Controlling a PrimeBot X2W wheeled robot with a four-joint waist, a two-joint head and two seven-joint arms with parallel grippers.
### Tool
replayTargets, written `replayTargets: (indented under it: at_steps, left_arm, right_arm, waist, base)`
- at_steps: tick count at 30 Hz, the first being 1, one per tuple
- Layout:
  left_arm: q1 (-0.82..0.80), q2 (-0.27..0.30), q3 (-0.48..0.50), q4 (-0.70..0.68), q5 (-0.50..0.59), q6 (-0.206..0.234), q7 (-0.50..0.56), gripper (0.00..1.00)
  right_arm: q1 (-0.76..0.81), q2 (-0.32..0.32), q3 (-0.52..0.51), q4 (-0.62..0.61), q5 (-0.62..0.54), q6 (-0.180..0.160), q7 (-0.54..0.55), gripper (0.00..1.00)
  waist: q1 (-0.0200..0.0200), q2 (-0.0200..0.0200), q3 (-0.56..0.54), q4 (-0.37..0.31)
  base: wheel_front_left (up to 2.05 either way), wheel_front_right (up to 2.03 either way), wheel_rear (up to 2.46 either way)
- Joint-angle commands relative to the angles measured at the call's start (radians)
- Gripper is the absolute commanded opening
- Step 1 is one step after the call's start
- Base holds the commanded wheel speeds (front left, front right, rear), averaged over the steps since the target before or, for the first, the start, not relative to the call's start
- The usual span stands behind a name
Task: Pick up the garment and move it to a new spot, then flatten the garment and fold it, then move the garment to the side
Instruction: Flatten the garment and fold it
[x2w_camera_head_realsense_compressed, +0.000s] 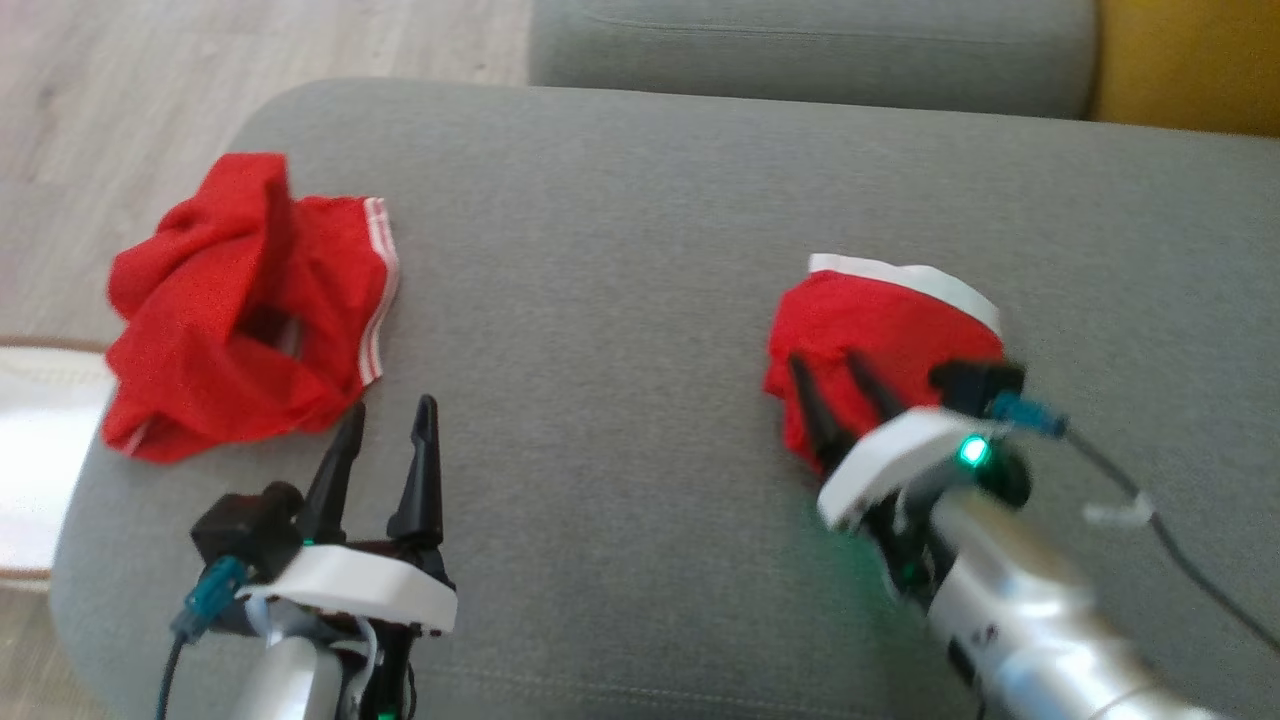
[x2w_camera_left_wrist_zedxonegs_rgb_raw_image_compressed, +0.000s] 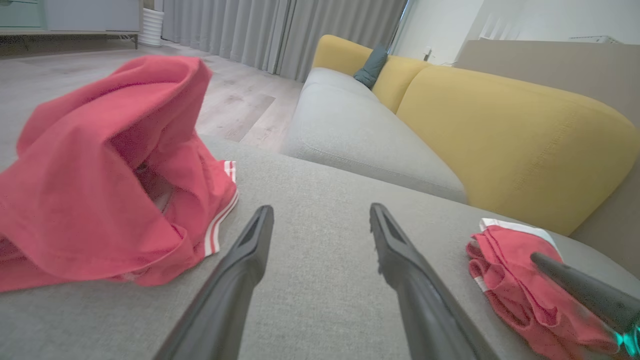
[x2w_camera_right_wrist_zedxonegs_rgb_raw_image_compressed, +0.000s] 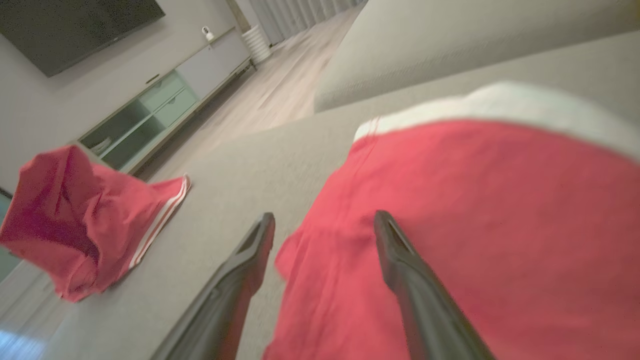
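Two things on the grey fabric cushion (x2w_camera_head_realsense_compressed: 600, 300): crumpled red garment (x2w_camera_head_realsense_compressed: 220, 300) at frame left by my left gripper (x2w_camera_head_realsense_compressed: 392, 408), folded red garment (x2w_camera_head_realsense_compressed: 880, 310) at right under my right gripper (x2w_camera_head_realsense_compressed: 825, 362). Both jaws spread, empty.

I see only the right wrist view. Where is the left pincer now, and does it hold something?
Observer: The left pincer is open and empty, over the grey cushion, beside the crumpled red garment.
Operator: Does it touch that garment?
Observer: No; the left wrist view shows bare cushion between its fingers and the cloth.
Operator: What stands behind the cushion?
Observer: A yellow sofa back with a dark teal pillow against it.
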Motion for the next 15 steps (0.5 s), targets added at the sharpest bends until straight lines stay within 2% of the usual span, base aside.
replayTargets:
  at_steps: [1, 5, 10, 15]
  left_arm:
    - [-0.041, 0.007, 0.043, -0.043, -0.008, 0.003, -0.012, 1.0]
    - [-0.045, 0.007, 0.051, -0.066, -0.012, 0.003, -0.012, 1.0]
    - [-0.05, 0.007, 0.052, -0.093, -0.016, 0.001, -0.012, 1.0]
    - [-0.058, 0.007, 0.049, -0.112, -0.012, 0.002, -0.012, 1.0]
  right_arm:
    - [-0.051, 0.011, -0.02, -0.029, -0.034, 0.007, -0.013, 1.0]
    - [-0.039, -0.007, -0.166, -0.104, -0.198, 0.007, -0.014, 1.0]
    - [0.069, -0.037, -0.354, -0.292, -0.444, 0.007, -0.014, 1.0]
    - [0.208, -0.021, -0.518, -0.484, -0.648, 0.007, -0.014, 1.0]
  waist:
    - [0.0, 0.0, -0.001, -0.022]
    - [0.0, 0.0, -0.005, -0.063]
    - [0.0, 0.0, -0.009, -0.11]
    - [0.0, 0.0, -0.007, -0.142]
  base:
    - [0.0, 0.0, 0.0]
    - [0.0, 0.0, 0.0]
    - [0.0, 0.0, 0.0]
    - [0.0, 0.0, 0.0]
